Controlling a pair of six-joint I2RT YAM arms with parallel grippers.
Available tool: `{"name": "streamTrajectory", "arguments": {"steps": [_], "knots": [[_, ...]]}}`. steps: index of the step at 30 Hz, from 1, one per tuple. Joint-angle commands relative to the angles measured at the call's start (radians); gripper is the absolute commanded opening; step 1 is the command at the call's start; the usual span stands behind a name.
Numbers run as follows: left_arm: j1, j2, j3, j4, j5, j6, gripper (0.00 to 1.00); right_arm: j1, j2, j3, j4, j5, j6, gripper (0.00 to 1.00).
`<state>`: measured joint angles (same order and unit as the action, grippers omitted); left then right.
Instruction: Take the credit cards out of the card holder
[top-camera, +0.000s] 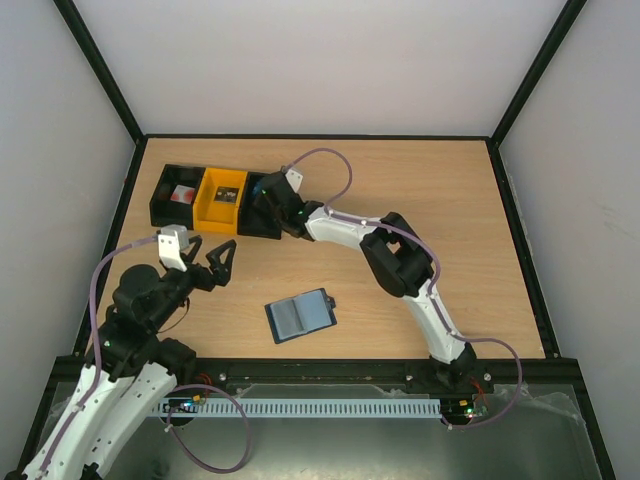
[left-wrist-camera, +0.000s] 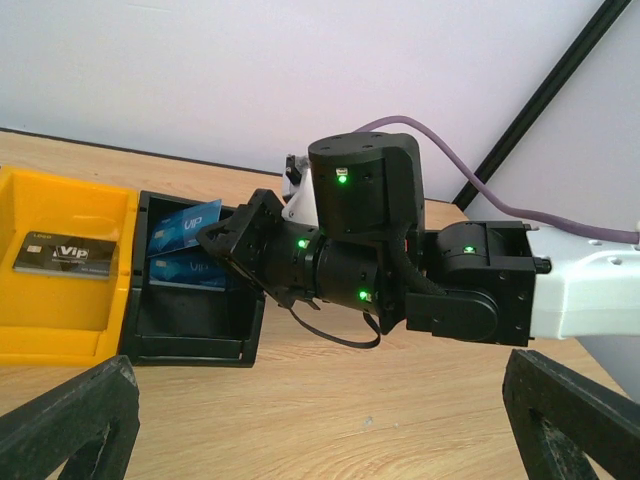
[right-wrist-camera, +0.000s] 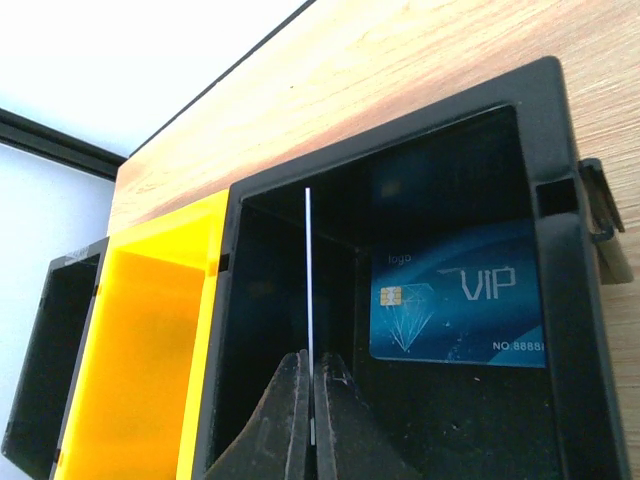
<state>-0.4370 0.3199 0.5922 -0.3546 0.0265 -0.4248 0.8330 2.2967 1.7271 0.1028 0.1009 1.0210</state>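
Observation:
The dark navy card holder (top-camera: 300, 316) lies flat on the table near the front, with neither gripper on it. My right gripper (right-wrist-camera: 312, 400) is shut on a thin credit card (right-wrist-camera: 309, 280), seen edge-on, over the black bin (right-wrist-camera: 560, 330). In the left wrist view this held card (left-wrist-camera: 186, 224) is blue and tilted. A second blue VIP card (right-wrist-camera: 455, 295) lies flat in that bin. A dark VIP card (left-wrist-camera: 65, 255) lies in the yellow bin (left-wrist-camera: 60, 320). My left gripper (top-camera: 208, 262) is open and empty, left of the holder.
Three bins stand in a row at the back left: a black one (top-camera: 175, 195), the yellow one (top-camera: 222, 197) and the black one (top-camera: 262, 218) under my right gripper. The right arm (top-camera: 395, 255) stretches across the table's middle.

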Motion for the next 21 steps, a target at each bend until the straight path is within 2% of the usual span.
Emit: {"name": "streamTrajectory", "arguments": {"steps": [1, 13, 21], "knots": [[0.007, -0.02, -0.009, 0.007, 0.005, 0.021, 1.0, -0.006, 0.028, 0.046, -0.04, 0.048, -0.009, 0.02], [0.007, -0.047, -0.006, 0.001, -0.03, 0.033, 1.0, -0.009, 0.08, 0.079, -0.038, 0.039, 0.013, 0.05], [0.007, -0.047, -0.01, 0.005, -0.023, 0.034, 1.0, -0.008, 0.087, 0.078, -0.031, 0.088, 0.02, 0.02]]}}
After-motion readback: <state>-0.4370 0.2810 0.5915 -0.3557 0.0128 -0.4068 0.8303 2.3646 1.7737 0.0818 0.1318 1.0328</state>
